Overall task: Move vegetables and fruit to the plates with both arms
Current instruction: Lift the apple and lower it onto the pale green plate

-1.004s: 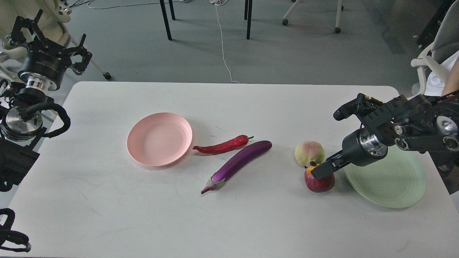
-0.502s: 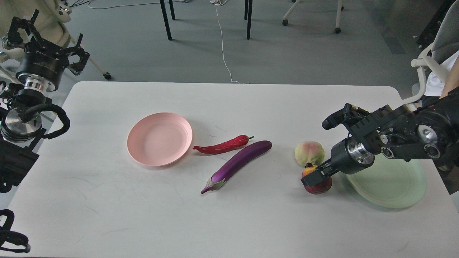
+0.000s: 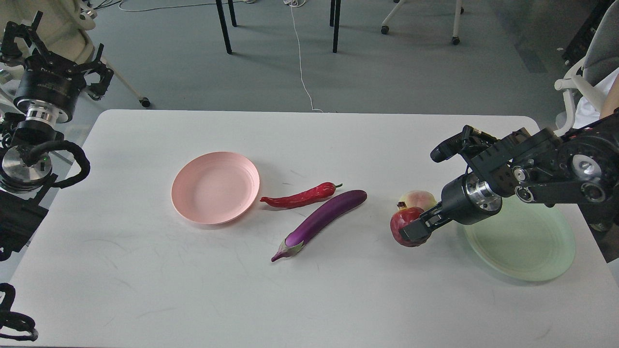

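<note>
Head view: the right arm reaches in from the right edge above the green plate [image 3: 532, 251], its right gripper [image 3: 415, 231] pointing steeply down and clamped on the pomegranate [image 3: 402, 223], held just in front of the peach [image 3: 419, 198]. The left gripper [image 3: 48, 58] is raised beyond the table's [image 3: 309, 299] left corner, fingers spread

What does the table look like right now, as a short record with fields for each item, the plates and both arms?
pomegranate: gripped by right gripper, beside the peach
peach: on table, partly hidden behind pomegranate
chili: on table, right of pink plate
eggplant: on table, just in front of chili
pink plate: empty
green plate: empty, partly under right arm
left gripper: raised off the table's left edge, holding nothing
</note>
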Robot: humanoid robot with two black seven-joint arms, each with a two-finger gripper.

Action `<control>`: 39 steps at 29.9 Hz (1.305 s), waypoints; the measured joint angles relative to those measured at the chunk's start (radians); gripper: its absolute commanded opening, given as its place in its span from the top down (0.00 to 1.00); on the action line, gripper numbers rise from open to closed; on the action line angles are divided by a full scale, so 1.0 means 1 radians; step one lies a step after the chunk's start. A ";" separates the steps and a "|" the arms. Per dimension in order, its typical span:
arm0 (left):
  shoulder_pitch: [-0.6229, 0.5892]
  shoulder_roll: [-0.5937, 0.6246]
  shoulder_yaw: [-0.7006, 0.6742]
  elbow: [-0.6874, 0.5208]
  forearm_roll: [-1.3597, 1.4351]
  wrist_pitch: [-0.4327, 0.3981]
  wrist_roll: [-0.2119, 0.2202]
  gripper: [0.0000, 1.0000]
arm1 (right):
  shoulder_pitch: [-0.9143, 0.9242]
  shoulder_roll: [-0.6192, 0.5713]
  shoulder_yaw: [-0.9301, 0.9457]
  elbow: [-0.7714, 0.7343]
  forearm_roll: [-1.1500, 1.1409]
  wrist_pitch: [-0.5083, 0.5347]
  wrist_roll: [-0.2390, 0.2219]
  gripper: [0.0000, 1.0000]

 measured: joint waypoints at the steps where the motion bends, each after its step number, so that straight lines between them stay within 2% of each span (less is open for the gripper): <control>1: 0.000 0.000 0.000 0.000 0.000 0.000 0.000 0.02 | 0.034 -0.020 0.006 0.022 0.002 0.002 0.000 0.51; 5: 0.000 0.000 0.001 0.000 0.000 0.000 0.000 0.02 | 0.127 -0.099 0.011 0.086 -0.006 0.006 -0.001 0.51; 11: 0.000 0.002 0.000 0.000 0.000 0.000 0.000 0.02 | 0.139 -0.245 -0.037 0.076 -0.128 0.007 -0.010 0.51; 16: 0.000 0.010 -0.001 -0.001 0.000 0.000 0.000 0.02 | 0.080 -0.376 -0.067 0.034 -0.203 0.007 -0.016 0.51; 23: 0.000 0.011 0.001 -0.001 0.000 0.000 0.000 0.02 | -0.059 -0.462 -0.063 -0.040 -0.277 -0.004 -0.017 0.49; 26: -0.001 0.010 0.001 -0.001 0.000 0.000 0.000 0.02 | -0.095 -0.471 -0.059 -0.053 -0.279 -0.007 -0.017 0.42; 28: -0.001 0.010 0.001 -0.001 0.000 0.000 0.000 0.02 | -0.115 -0.475 -0.049 -0.057 -0.279 -0.012 -0.017 0.30; 33: -0.001 0.010 0.002 -0.001 0.000 0.000 0.001 0.02 | -0.153 -0.480 -0.011 -0.059 -0.279 -0.025 -0.017 0.05; 39: -0.001 0.011 0.002 -0.001 0.000 0.000 0.001 0.02 | -0.158 -0.499 0.016 -0.050 -0.270 -0.048 -0.017 0.02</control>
